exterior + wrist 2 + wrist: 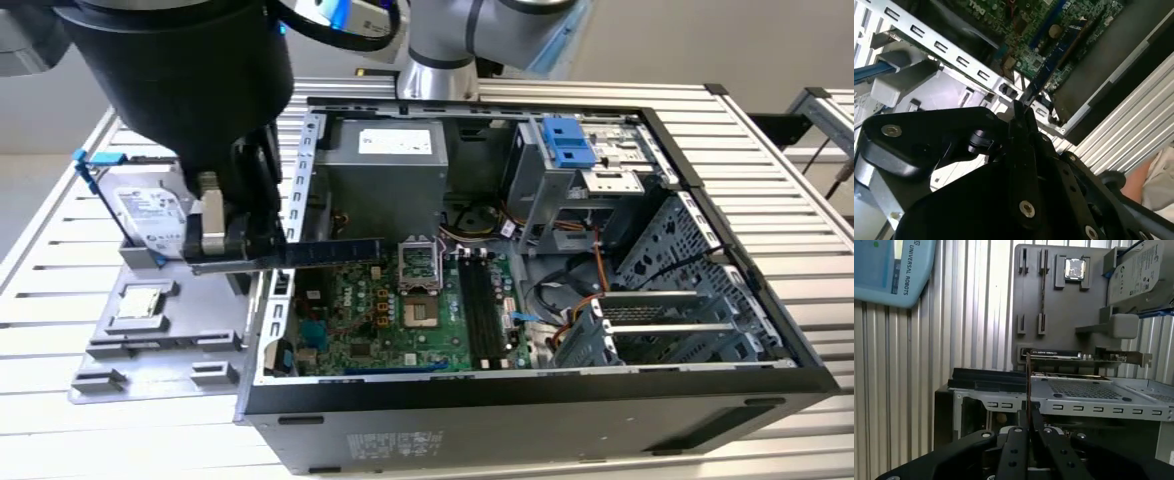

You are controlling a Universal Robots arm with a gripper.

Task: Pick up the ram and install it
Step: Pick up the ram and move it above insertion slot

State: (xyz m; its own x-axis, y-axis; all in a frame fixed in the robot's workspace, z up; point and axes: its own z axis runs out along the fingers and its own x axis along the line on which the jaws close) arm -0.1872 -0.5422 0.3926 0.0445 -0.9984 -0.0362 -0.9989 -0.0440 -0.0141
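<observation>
The ram (336, 250) is a thin dark stick held level, reaching over the open computer case's (534, 400) wall on the exterior view's left. My gripper (260, 255) is shut on one end of it, above the case edge. In the second wrist view the ram (1054, 57) runs out from the gripper (1021, 112) over the green motherboard (1029, 30). In the first wrist view the ram (1028, 382) shows edge-on, rising from between the fingers (1016, 440). The long black motherboard sockets (481, 300) lie further to the exterior view's right, inside the case.
A grey fixture tray (100, 345) beside the case carries a silver hard drive (150, 215) with blue rails and a small square chip (140, 305). A pale blue pendant (889, 270) lies on the slatted table. A person's arm (1149, 180) shows beside the table.
</observation>
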